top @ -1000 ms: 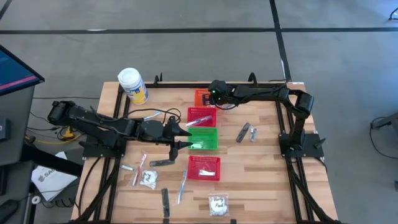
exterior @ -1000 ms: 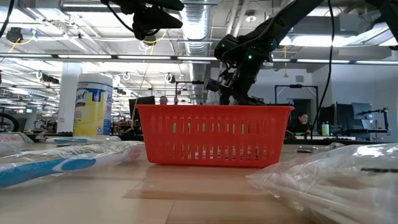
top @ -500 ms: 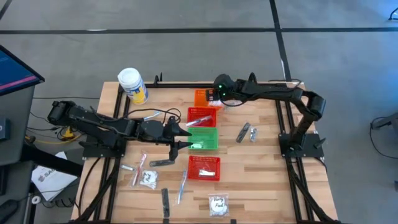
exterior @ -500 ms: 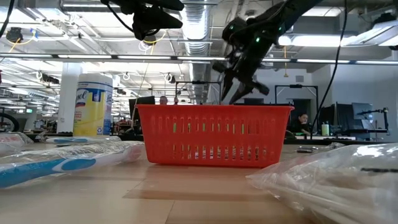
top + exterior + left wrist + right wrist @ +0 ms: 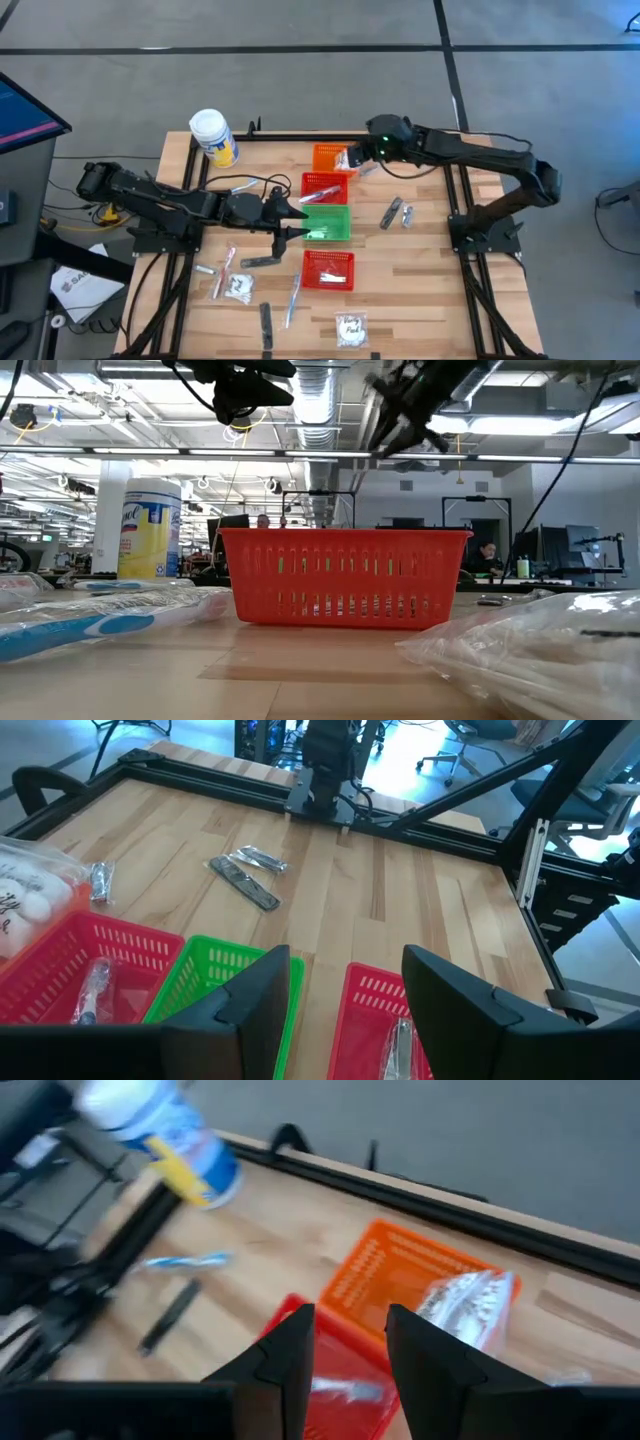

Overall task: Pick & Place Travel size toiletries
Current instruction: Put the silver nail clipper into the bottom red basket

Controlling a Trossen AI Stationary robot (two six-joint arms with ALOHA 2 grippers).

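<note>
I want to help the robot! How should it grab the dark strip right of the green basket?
Probably from straight above, pinching the dark strip across its narrow middle. It lies flat and slanted on the wood, so turn the fingers crosswise to it. A silvery tube lies close beside it; keep clear.

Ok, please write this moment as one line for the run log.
left hand: open, above green basket | right hand: open, empty, beside orange basket | clear sachet: in orange basket
</note>
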